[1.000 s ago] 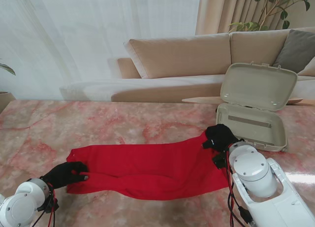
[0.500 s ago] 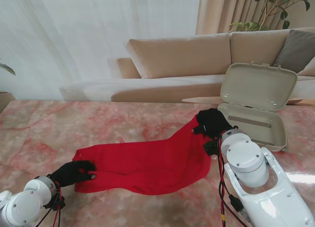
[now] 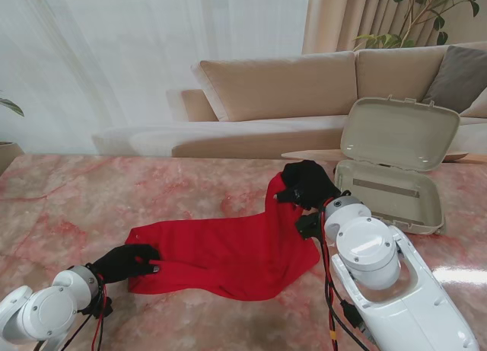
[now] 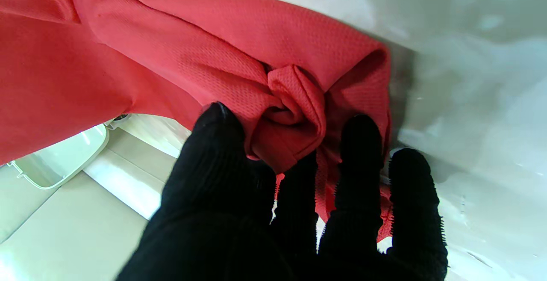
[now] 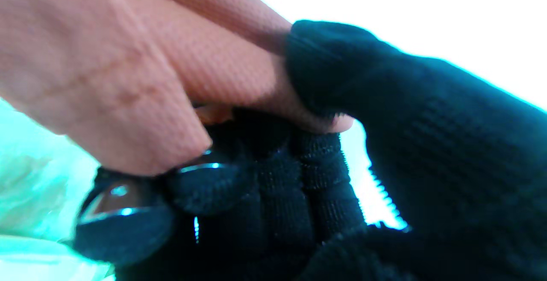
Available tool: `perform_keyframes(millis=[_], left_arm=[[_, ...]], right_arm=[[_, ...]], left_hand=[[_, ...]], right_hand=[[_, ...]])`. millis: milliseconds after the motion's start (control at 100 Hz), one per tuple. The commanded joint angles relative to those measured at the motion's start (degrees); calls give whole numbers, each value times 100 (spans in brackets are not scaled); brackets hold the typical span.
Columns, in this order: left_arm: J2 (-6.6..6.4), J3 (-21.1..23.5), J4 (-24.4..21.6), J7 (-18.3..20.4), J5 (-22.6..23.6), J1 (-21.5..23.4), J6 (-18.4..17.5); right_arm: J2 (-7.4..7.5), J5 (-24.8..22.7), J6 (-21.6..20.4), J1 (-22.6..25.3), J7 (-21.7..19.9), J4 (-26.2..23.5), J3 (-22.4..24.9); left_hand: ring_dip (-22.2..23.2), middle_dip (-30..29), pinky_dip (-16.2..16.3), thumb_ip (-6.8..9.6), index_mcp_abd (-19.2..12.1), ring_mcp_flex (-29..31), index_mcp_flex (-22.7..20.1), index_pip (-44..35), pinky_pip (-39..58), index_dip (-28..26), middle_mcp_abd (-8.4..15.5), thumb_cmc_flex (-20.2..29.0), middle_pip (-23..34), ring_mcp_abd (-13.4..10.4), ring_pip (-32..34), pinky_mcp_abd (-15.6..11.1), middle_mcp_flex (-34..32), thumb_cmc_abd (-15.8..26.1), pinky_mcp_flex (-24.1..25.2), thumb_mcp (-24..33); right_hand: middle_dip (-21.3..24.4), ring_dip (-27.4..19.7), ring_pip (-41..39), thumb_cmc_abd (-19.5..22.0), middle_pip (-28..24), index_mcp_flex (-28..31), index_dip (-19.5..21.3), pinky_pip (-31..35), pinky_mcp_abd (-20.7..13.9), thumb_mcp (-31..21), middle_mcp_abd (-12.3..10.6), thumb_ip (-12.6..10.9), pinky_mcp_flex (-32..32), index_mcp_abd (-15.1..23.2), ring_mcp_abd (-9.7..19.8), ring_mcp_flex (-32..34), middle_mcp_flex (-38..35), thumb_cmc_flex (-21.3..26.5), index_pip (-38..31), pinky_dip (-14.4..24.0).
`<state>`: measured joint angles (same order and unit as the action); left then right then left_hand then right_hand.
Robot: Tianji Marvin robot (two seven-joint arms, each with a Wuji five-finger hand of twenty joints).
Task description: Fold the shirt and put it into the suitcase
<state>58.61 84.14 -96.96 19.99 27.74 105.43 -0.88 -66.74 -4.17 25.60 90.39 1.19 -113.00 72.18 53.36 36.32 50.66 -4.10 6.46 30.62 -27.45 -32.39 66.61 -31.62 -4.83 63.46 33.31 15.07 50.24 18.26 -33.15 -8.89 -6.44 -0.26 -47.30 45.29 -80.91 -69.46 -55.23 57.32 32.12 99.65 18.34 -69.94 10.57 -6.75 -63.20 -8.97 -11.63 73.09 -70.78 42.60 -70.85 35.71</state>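
Red fabric fills the middle of the stand view: the shirt [image 3: 228, 248] lies lengthwise across the pink marble table [image 3: 68, 199], its right end lifted off the surface toward the centre of the frame while its left end lies low near the lower left. The right hand [image 3: 307, 184], in a black glove, has that raised end; in the right wrist view the shirt [image 5: 128, 58] is pinched between the thumb and the curled fingers [image 5: 307, 161], a fold of cloth bulging over the knuckles, so the right hand [image 5: 320, 187] is closed firmly on it. The left hand [image 3: 128, 262] sits at the opposite end, and the left wrist view shows the fingers [image 4: 361, 144] bent into a bunched, twisted knot of the shirt [image 4: 239, 58], the left hand [image 4: 295, 212] part open around that crumple against the pale tabletop. The cloth has a fine mesh weave, hangs in a slack sweep between the two hands and shows several long creases. At the right of the stand view, just beyond the right hand, the beige suitcase [image 3: 396, 172] stands open, lid tipped back upright. Behind the table a tan sofa [image 3: 304, 84] spans the upper frame before white curtains [image 3: 137, 54].
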Motion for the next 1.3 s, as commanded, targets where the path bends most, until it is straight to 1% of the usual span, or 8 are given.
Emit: perform_keyframes(millis=[0, 210, 300, 310, 560, 870, 1090, 1290], left_arm=[[65, -233, 537, 192, 30, 234, 100], [72, -297, 595, 161, -38, 174, 75], [77, -346, 626, 145, -89, 125, 65], [77, -352, 630, 145, -93, 118, 63], [86, -523, 745, 115, -221, -54, 17], [99, -553, 747, 78, -287, -51, 64], [100, -558, 725, 76, -296, -37, 103], [105, -553, 718, 61, -309, -28, 108]], right_arm=[[-74, 64, -31, 0, -60, -86, -99], [-115, 131, -102, -120, 28, 6, -433], [-156, 213, -134, -204, 119, 69, -607], [-161, 222, -138, -215, 130, 76, -626], [-259, 318, -304, -540, 297, 313, -1188], [-393, 589, -502, -816, 449, 756, -1725], [-525, 881, -625, -999, 580, 1079, -2090], [-654, 958, -684, -1266, 681, 1423, -2431]], left_hand=[[-769, -620, -506, 144, 150, -199, 68, 115, -763, 101, -792, 19, -852, 378, -1903, 74, 142, 192, 102, -85], [-767, -621, -501, 144, 146, -193, 68, 126, -757, 99, -832, 17, -858, 378, -1897, 72, 149, 193, 98, -85], [-767, -622, -502, 145, 152, -196, 62, 132, -760, 102, -841, 19, -861, 386, -1899, 69, 148, 192, 104, -84], [-767, -620, -501, 144, 142, -196, 63, 133, -759, 101, -786, 16, -857, 378, -1898, 66, 145, 192, 100, -86], [-767, -617, -496, 145, 156, -197, 68, 144, -753, 103, -821, 11, -852, 375, -1898, 70, 147, 203, 98, -85], [-764, -618, -496, 150, 181, -209, 68, 171, -755, 121, -838, 18, -858, 400, -1896, 72, 156, 214, 102, -81], [-763, -618, -496, 151, 191, -215, 66, 186, -754, 127, -837, 20, -857, 388, -1892, 75, 158, 221, 107, -82], [-763, -619, -496, 152, 185, -212, 62, 188, -749, 127, -844, 26, -857, 388, -1888, 69, 158, 214, 101, -81]], right_hand=[[-16, 75, -122, 83, 64, 231, 90, 391, -591, -171, 700, -469, -298, -156, 879, 217, -190, 316, -241, 80], [-18, 72, -116, 96, 64, 229, 92, 390, -591, -146, 694, -451, -298, -152, 882, 217, -186, 315, -239, 80], [-18, 71, -114, 75, 63, 229, 93, 389, -590, -133, 690, -430, -297, -152, 880, 216, -187, 316, -239, 80], [-18, 70, -113, 76, 63, 229, 93, 388, -589, -138, 690, -430, -296, -152, 880, 216, -187, 321, -239, 79], [-19, 61, -95, 36, 64, 230, 95, 303, -564, -179, 687, -318, -278, -122, 865, 214, -191, 313, -232, 36], [-30, 24, -17, 117, 84, 203, 99, 241, -485, -174, 679, -271, -264, -114, 794, 211, -130, 297, -214, 0], [-39, -2, 28, 206, 97, 176, 105, 197, -399, -126, 684, -292, -254, -115, 764, 209, -91, 293, -197, -27], [-43, -24, 66, 253, 102, 158, 109, 168, -372, -67, 665, -301, -246, -105, 749, 210, -67, 276, -186, -45]])
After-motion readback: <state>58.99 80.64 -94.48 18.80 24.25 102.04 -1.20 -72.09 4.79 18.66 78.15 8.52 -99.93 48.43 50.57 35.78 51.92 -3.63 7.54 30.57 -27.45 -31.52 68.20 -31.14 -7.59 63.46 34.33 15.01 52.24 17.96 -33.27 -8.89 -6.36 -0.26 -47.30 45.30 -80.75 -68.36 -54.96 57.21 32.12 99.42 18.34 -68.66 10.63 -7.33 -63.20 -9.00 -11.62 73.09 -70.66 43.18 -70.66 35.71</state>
